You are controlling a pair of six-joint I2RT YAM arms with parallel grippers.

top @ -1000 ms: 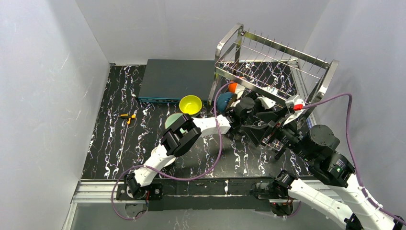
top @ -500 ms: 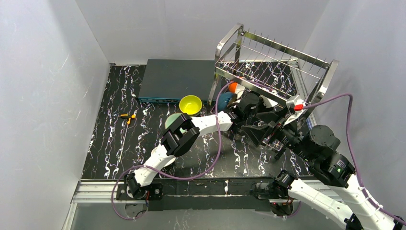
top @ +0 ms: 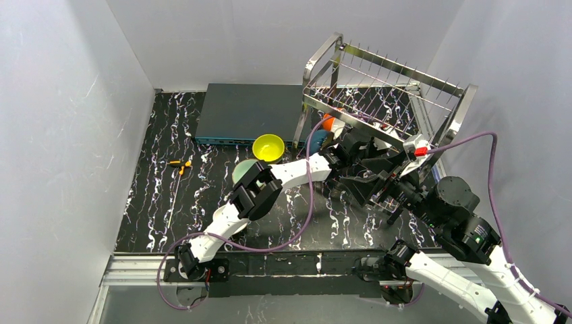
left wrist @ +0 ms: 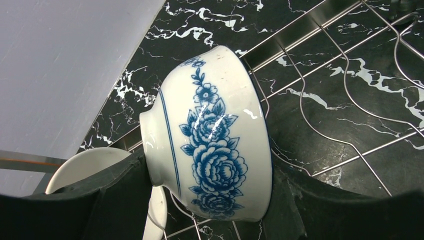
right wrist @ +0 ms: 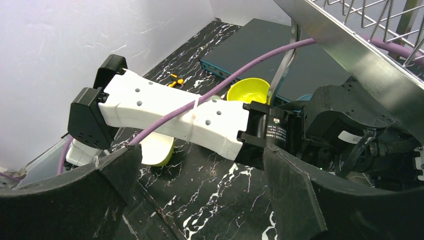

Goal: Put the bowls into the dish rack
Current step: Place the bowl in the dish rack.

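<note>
My left gripper [left wrist: 215,202] is shut on a white bowl with blue flowers [left wrist: 215,145], held on its side with the rim to the right, over the wires of the dish rack's lower tier [left wrist: 320,95]. A plain white bowl [left wrist: 90,167] stands in the rack just to its left. From above, the left gripper [top: 354,144] reaches in under the upper tier of the dish rack [top: 384,88]. An orange bowl [top: 328,122] and a dark blue bowl [top: 316,140] sit by the rack's left end. A yellow bowl [top: 268,147] and a pale green bowl [top: 241,169] rest on the table. My right gripper [right wrist: 195,200] is open and empty, high in front of the rack.
A flat dark grey-blue box [top: 246,111] lies left of the rack at the back. A small orange tool [top: 179,165] lies on the black marbled table at the left. The left arm [right wrist: 170,117] and its purple cable [right wrist: 235,80] cross just ahead of my right gripper.
My left gripper has pushed slightly deeper into the rack with the flowered bowl. The right arm has not moved.
</note>
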